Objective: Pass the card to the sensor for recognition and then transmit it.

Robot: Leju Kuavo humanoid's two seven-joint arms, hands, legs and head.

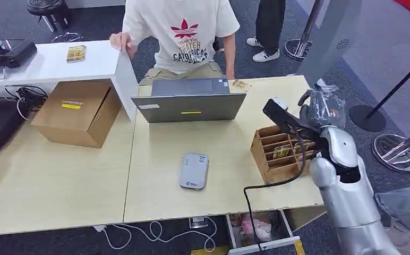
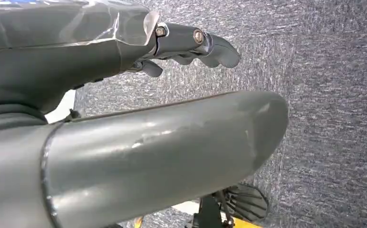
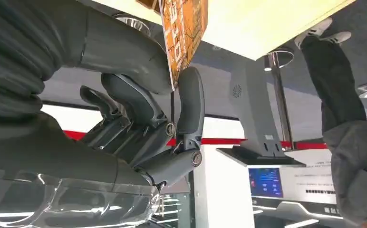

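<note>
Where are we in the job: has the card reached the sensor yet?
Done: the right hand pinches an orange card between thumb and finger. It is above the wooden card box at the table's right end. In hand: bringing the card away from the box. Left: presenting it to the grey sensor mid-table, which has nothing on it, then passing it on. The left hand hangs over carpet.

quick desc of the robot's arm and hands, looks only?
Right arm: glossy silver shells with rounded joints and a black cable looping off it. Right hand: dark grey, thick smooth thumb, darker fingers with silver screw pivots, ribbed grey cover at the wrist, clear plastic wrap behind. Left hand: same grey, same screws and wrap.
</note>
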